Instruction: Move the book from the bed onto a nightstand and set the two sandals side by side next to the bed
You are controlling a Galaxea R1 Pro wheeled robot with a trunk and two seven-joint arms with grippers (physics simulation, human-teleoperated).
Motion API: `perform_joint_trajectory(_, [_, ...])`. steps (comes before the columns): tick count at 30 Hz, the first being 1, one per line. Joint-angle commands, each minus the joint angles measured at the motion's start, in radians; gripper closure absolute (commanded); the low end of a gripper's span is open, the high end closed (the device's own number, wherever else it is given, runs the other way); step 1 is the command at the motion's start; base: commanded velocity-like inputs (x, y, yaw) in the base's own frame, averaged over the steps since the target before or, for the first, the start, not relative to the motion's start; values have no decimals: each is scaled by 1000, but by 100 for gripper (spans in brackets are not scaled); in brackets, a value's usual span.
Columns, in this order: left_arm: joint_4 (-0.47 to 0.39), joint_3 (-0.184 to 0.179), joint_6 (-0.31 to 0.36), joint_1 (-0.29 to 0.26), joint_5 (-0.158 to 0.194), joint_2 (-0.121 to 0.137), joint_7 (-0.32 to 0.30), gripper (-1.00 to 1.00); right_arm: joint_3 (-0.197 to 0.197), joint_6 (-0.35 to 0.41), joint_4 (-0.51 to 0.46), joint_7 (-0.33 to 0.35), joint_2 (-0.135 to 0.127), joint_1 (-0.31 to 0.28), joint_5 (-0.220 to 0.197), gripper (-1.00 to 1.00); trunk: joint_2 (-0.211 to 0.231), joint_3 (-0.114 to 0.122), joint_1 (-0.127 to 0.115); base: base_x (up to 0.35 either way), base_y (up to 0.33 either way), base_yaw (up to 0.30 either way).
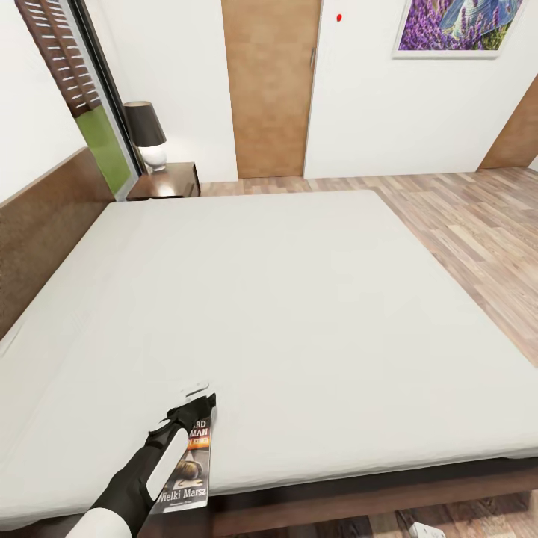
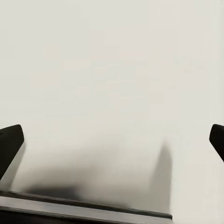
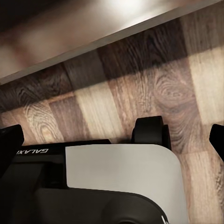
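Note:
The book (image 1: pixel 193 465), a dark paperback with white letters and an orange band, lies flat on the bed (image 1: pixel 299 314) near its front left edge. My left gripper (image 1: pixel 197 401) hovers over the book's far end, open, its dark fingertips (image 2: pixel 10 142) spread wide above the pale mattress (image 2: pixel 112 84). A thin grey strip (image 2: pixel 84 205) crosses below them; I cannot tell if it is the book's edge. The nightstand (image 1: pixel 166 183) stands beyond the bed's far left corner. My right gripper (image 3: pixel 112 140) hangs open over the plank floor (image 3: pixel 102 102) beside my own base. The sandals are out of view.
A lamp with a dark shade (image 1: pixel 146 133) stands on the nightstand. The brown headboard (image 1: pixel 41 224) runs along the bed's left side. A tan door (image 1: pixel 270 86) and the lavender picture (image 1: pixel 456 26) are on the far wall. Wood floor (image 1: pixel 478 224) lies right of the bed.

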Motion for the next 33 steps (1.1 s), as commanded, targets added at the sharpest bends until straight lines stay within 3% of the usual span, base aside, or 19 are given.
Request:
perform_joint_trajectory(1, [-2,-3,2,-1,8,1,8,-100,-4,4,0,4,0,0,-2,-100,0,-1,0,0,0,0])
perform_joint_trajectory(9, [-2,-4,2,0,9,0,8,-100,-4,4,0,4,0,0,-2,-100,0,-1,0,0,0,0])
perform_joint_trajectory(33, [-2,-4,2,-1,10,-1,10,-100,-4,4,0,4,0,0,-2,-100,168,75,-92,0,0,0])
